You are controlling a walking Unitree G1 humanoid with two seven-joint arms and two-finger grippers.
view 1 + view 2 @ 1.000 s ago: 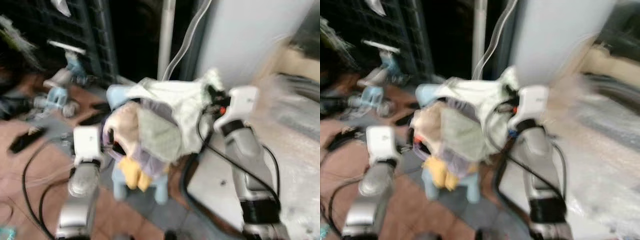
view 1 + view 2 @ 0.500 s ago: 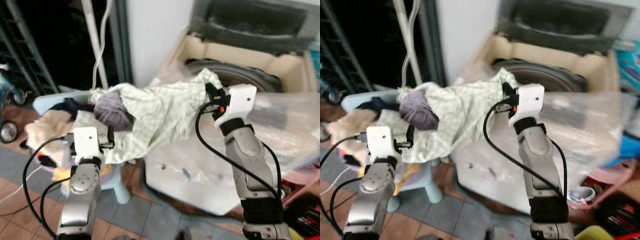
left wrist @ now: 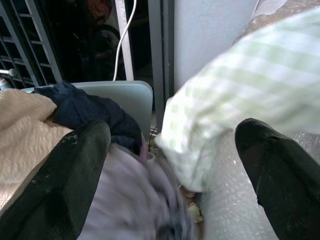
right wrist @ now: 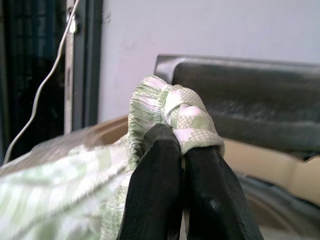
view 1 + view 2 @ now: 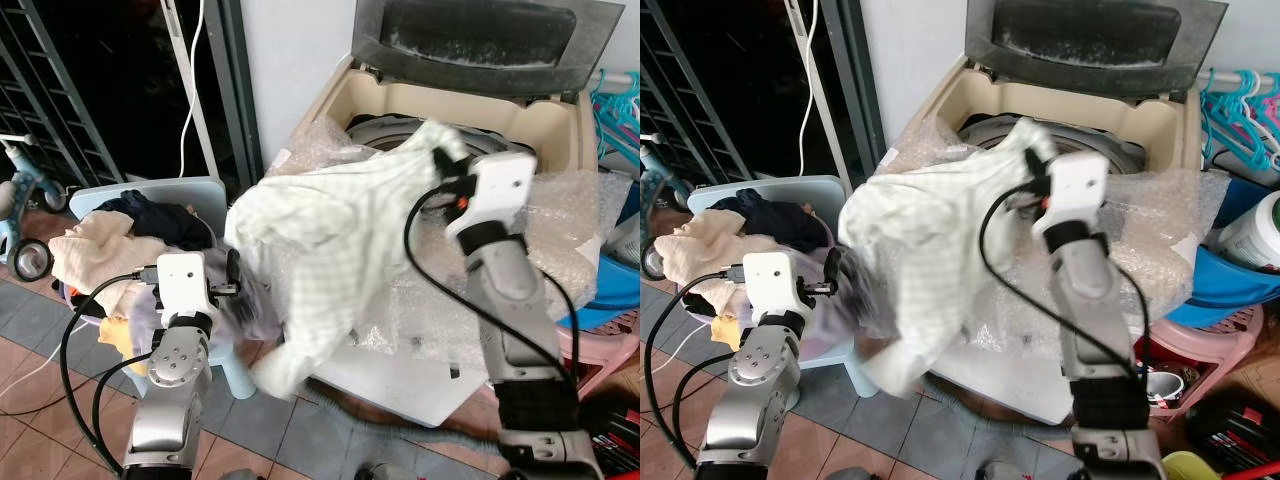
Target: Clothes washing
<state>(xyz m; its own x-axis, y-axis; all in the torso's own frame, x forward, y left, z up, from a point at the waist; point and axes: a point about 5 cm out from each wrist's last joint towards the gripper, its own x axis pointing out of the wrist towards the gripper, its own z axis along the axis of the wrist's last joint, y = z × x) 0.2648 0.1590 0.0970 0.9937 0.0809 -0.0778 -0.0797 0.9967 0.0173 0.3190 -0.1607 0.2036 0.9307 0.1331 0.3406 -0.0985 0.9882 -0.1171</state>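
At the far left a small pale blue plastic chair [image 5: 190,190] carries a heap of laundry: a cream towel-like cloth [image 5: 95,255], a dark navy garment [image 5: 165,215] at the chair's back edge and a lilac cloth [image 3: 132,200] at its front.

The left gripper [image 3: 170,170] hangs just beside the chair's right edge with its two black fingers [image 3: 60,185] spread wide and nothing held between them. The lilac cloth and the hanging hem of the shirt lie in the gap, ungripped.

A pale green-and-white checked shirt [image 5: 330,240] spans from beside the chair up to the front rim of the washer. Its lower part dangles free, blurred, over the tiled floor [image 5: 40,420].

The right gripper [image 4: 182,150] is closed tight on a bunched fold at the shirt's upper end, held over the front edge of the drum opening.

The cream top-loading washing machine [image 5: 555,125] stands with its dark grey lid [image 5: 480,40] raised. Clear bubble wrap [image 5: 570,215] covers its top front edge and sides.

At the right edge, turquoise hangers [image 5: 1240,110] and a blue plastic basin [image 5: 1225,285] stand beside the machine.
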